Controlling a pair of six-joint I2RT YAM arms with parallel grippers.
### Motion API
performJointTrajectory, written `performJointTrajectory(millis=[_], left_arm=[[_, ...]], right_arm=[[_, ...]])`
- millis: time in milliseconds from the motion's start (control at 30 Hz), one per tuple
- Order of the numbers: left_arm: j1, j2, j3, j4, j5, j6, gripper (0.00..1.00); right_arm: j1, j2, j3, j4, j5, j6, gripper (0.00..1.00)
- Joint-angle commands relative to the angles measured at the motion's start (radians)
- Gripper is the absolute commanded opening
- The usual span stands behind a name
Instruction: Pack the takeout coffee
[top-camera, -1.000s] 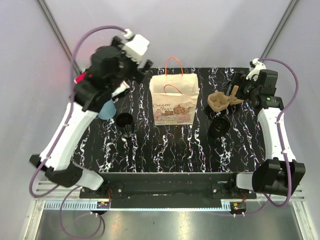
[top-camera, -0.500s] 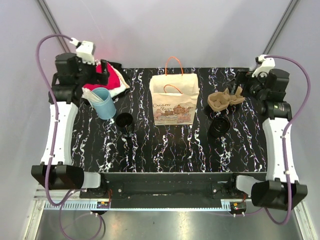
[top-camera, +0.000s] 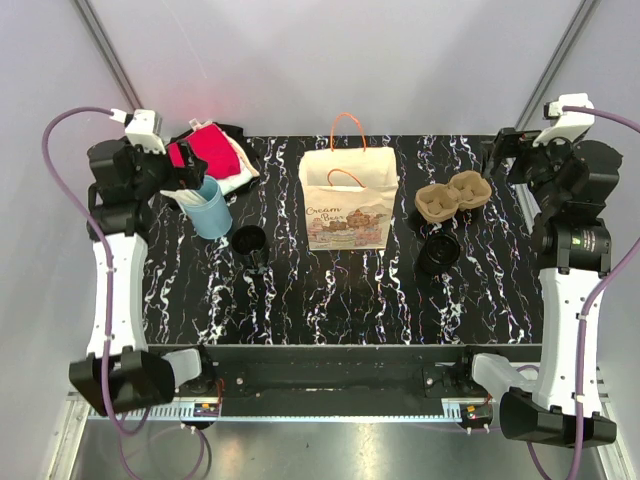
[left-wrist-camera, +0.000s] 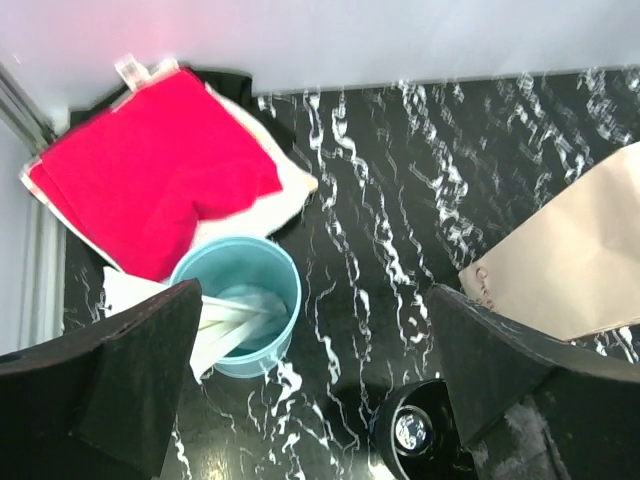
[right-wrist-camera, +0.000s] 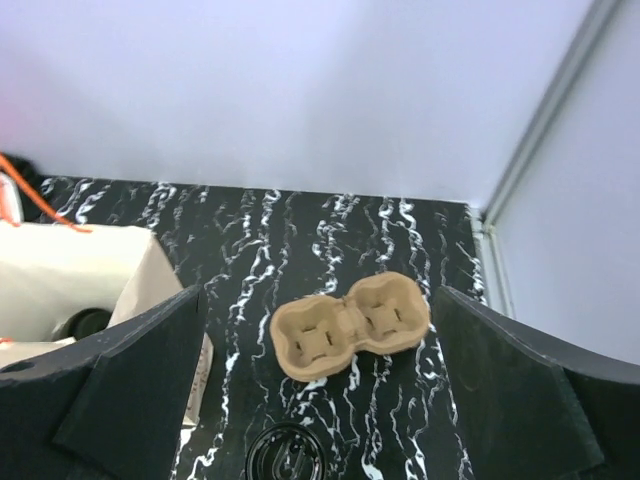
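The left gripper (left-wrist-camera: 315, 292) and right gripper (right-wrist-camera: 318, 295) both hang above the table (top-camera: 320, 300) with jaws spread wide, holding nothing. The paper bag (top-camera: 346, 200) stands upright at centre back. The cardboard cup carrier (top-camera: 450, 198) lies just right of it.

The bag (top-camera: 346, 205) carries the only print that can be read: a cursive line on its front beginning "Cream", above a small drawing; the second line below it is too small to make out; no other thing in any view shows legible text or numbers.
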Motion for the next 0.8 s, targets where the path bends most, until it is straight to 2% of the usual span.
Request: performJointTrajectory(millis=[0, 233, 500, 767], left_arm=[[0.002, -0.121, 0.0, 0.178, 0.022, -0.025, 0.99], [0.002, -0.168, 0.184, 0.066, 0.07, -0.048, 0.99], [0.002, -0.229, 0.109, 0.055, -0.011, -0.086, 0.99], [0.012, -0.249, 0.063, 0.078, 0.01, -0.104, 0.99]], right_arm=[[-0.004, -0.014, 0.092, -0.025, 0.136, 0.021, 1.0], [-0.004, -0.026, 0.198, -0.125, 0.168, 0.07, 1.0], [-0.004, -0.054, 0.21, -0.173, 0.151, 0.12, 1.0], [-0.004, -0.089, 0.19, -0.166, 0.131, 0.133, 1.0]])
